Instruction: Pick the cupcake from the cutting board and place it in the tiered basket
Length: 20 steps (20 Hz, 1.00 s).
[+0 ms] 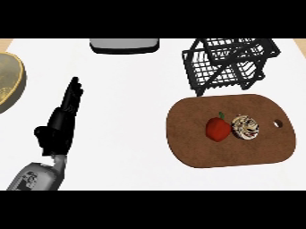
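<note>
Brown and rounded, the cutting board (202, 152) lies on the right half of the white counter (129, 112), with a small hole near its right edge. The cupcake (245, 128) sits on the board a little right of its middle, its pale top speckled with dark bits. Touching the cupcake's left side is a red item (217, 129) with a green stem, perhaps a pepper, though the view is too poor to be sure. The tiered basket (228, 67), black wire, stands just beyond the board's far edge. The left hand (58, 127) shows at the lower left, well apart from the board, on its grey forearm; its fingers are straight and held together, pointing up the view, and it holds nothing. A round golden dish (0, 85) lies at the left edge. A grey-and-black appliance (125, 44) sits at the counter's far side.
</note>
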Each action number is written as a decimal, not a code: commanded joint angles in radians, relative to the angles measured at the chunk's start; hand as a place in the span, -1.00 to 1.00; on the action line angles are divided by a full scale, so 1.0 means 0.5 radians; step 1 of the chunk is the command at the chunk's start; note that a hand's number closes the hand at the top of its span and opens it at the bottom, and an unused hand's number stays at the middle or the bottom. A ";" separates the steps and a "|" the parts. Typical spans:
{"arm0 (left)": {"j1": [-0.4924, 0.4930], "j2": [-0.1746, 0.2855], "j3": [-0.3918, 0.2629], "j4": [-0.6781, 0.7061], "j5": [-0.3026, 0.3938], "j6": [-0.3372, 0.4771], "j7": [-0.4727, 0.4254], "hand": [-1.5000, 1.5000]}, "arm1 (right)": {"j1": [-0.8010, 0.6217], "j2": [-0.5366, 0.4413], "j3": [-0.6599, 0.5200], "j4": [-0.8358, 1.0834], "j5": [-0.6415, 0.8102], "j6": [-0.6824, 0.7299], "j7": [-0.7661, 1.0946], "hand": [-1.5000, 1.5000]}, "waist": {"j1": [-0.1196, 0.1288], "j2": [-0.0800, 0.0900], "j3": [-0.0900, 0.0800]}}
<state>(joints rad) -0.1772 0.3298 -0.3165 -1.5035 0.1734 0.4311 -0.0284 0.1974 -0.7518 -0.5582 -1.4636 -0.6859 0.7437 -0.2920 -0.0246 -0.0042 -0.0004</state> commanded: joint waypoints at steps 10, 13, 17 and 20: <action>0.136 -0.063 -0.101 -0.157 -0.107 0.049 0.050 0.00 | 0.209 -0.221 -0.017 -1.077 0.838 -0.404 0.547 -1.00 | 0.040 -0.001 -0.002; 0.001 -0.108 -0.052 -0.070 -0.150 0.033 0.088 0.00 | 0.092 -0.261 0.009 -1.153 0.757 -0.365 0.817 -1.00 | 0.041 0.006 -0.001; -0.053 -0.145 0.044 0.030 -0.146 -0.057 0.075 0.00 | 0.007 -0.113 0.152 -1.289 0.891 -0.370 0.966 -1.00 | 0.043 0.009 0.000; -0.127 -0.216 0.045 0.128 -0.183 -0.026 0.060 0.00 | -0.038 -0.051 0.355 -1.504 1.021 -0.480 1.172 -1.00 | 0.041 0.012 -0.001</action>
<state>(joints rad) -0.1847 0.2588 -0.3226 -1.5263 0.0858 0.4328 0.0252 0.2055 -0.8114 -0.4630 -2.1208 -0.2381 0.5349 0.1913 -0.0026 -0.0006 -0.0008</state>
